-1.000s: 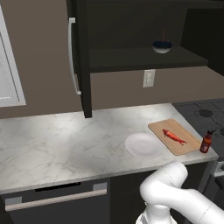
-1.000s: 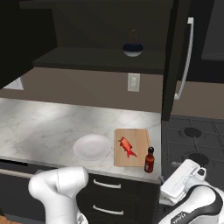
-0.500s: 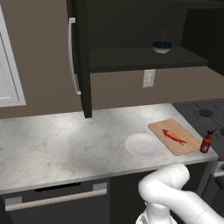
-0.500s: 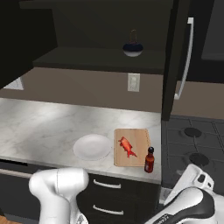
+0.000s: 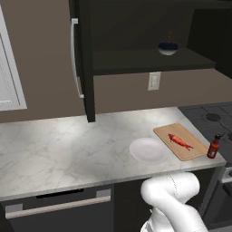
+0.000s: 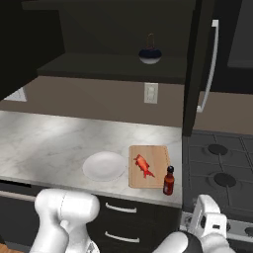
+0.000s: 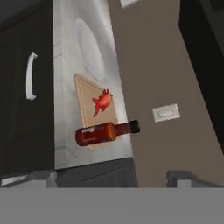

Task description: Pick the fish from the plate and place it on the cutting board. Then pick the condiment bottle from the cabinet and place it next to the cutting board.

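Observation:
The red-orange fish (image 5: 180, 141) (image 6: 143, 165) (image 7: 102, 102) lies on the tan cutting board (image 5: 190, 149) (image 6: 153, 154) (image 7: 83, 94). Left of the board sits the white plate (image 5: 148, 150) (image 6: 104, 166) (image 7: 89, 48) with nothing on it. The red condiment bottle (image 5: 213, 146) (image 6: 169, 181) (image 7: 103, 133) stands upright on the counter just past the board's right end. The dark cabinet (image 5: 136, 63) (image 6: 99, 69) hangs open above. My gripper (image 7: 107, 179) is above counter height, to the right of the counter's right front corner, clear of the bottle. It is open with nothing between its fingers.
A dark blue bowl (image 5: 167, 47) (image 6: 149, 55) sits on the cabinet shelf. The open cabinet door (image 5: 84, 59) (image 6: 197, 64) with a long silver handle juts out over the counter. A stovetop (image 6: 217, 163) lies right of the counter, drawers (image 7: 26, 78) below it.
In the right base view my hand has sunk a little lower beside the counter's right front corner. Fish, bottle, plate and board have not moved.

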Motion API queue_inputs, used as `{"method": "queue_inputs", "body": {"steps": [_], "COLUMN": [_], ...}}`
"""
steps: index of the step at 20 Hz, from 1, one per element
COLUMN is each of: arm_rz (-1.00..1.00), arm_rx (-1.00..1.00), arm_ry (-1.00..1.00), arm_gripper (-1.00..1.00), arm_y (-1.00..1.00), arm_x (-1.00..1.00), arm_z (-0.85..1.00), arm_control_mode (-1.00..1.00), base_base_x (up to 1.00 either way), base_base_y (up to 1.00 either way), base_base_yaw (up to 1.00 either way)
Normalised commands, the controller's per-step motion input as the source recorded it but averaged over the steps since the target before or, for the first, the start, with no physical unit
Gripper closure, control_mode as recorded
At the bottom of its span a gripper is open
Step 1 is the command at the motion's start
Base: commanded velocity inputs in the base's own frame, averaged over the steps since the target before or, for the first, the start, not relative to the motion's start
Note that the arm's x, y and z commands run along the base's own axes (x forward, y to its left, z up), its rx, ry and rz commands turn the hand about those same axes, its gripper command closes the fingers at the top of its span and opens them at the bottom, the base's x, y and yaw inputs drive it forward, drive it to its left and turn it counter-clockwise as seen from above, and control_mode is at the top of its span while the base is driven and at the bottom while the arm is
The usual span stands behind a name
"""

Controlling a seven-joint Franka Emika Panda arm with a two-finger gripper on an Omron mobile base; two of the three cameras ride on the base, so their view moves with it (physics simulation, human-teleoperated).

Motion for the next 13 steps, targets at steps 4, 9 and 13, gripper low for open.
{"method": "queue_inputs", "body": {"steps": [4,9,13], "arm_rz": [-0.15,-0.14,-0.13], "arm_rx": [-0.62,-0.64,-0.61], "arm_ry": [-0.54,-0.52,-0.46], "arm_gripper": [-1.00,-1.00,-1.00], "arm_y": [0.35,0.34,0.27], "arm_x": [-0.25,-0.25,-0.28], "arm_z": [0.00,0.00,0.01], "arm_control_mode": [-1.00,-1.00,-1.00], "base_base_x": [0.00,0.00,0.00], "base_base_y": [0.00,0.00,0.00], "base_base_yaw": [0.00,0.00,0.00]}}
